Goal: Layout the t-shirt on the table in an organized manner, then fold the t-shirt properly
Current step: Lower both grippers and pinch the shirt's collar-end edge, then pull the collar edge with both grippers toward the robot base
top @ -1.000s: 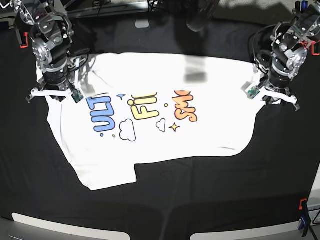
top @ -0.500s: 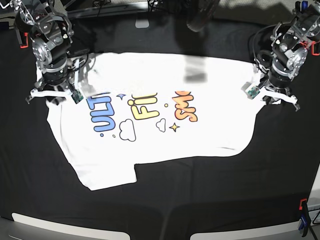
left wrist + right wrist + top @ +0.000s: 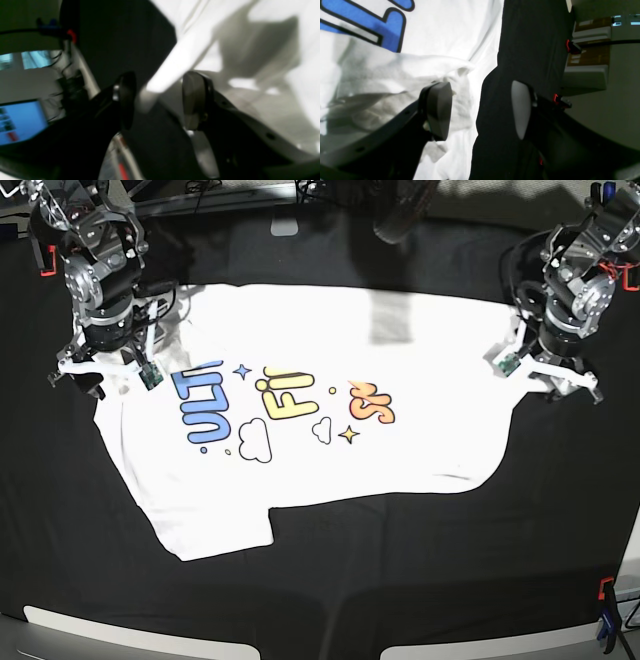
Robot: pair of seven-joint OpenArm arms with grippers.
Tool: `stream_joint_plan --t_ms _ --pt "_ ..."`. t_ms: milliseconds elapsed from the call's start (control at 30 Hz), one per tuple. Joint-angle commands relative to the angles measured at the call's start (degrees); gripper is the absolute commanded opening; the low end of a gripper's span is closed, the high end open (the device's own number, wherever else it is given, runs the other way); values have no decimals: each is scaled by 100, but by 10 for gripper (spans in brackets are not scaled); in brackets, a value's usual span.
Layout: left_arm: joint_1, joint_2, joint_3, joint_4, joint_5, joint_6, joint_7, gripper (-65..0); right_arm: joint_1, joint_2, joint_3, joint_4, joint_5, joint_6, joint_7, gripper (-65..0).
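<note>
The white t-shirt (image 3: 300,420) lies spread on the black table (image 3: 400,570), print side up, with blue, yellow and orange lettering showing. At its left edge in the base view, my right gripper (image 3: 100,370) is open. In the right wrist view the right gripper (image 3: 478,110) has one finger over the t-shirt's (image 3: 432,37) wrinkled edge and the other over bare table (image 3: 527,30). My left gripper (image 3: 545,378) is open at the shirt's right edge. The blurred left wrist view shows the left gripper (image 3: 160,100) with a loose strip of t-shirt (image 3: 250,30) passing between the parted jaws.
Orange clamps (image 3: 45,260) (image 3: 628,275) hold the black cloth at the far corners, and a blue and orange clamp (image 3: 605,620) sits at the near right. A small white object (image 3: 287,227) lies at the far edge. A lit screen (image 3: 20,122) stands beyond the table.
Both grippers have opened and let go of the shirt's side edges. The cloth has settled flatter, and the orange lettering has shifted.
</note>
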Motion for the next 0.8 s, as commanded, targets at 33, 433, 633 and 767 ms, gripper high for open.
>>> stream_joint_plan --t_ms 33,433,633,767 --pt "-153 -98 -44 74 229 61 184 -369 50 94 44 70 -146 -90 90 -283" --pt "-122 -101 -42 507 44 63 962 -371 -225 116 42 483 -125 -59 -426 -284" --pt "566 -101 -42 2111 -345 -258 973 -371 -1344 142 42 1958 -144 400 -466 -284" --pt "1104 -98 -42 2094 -925 -1598 564 -371 -2035 142 42 2024 -146 772 -455 -284"
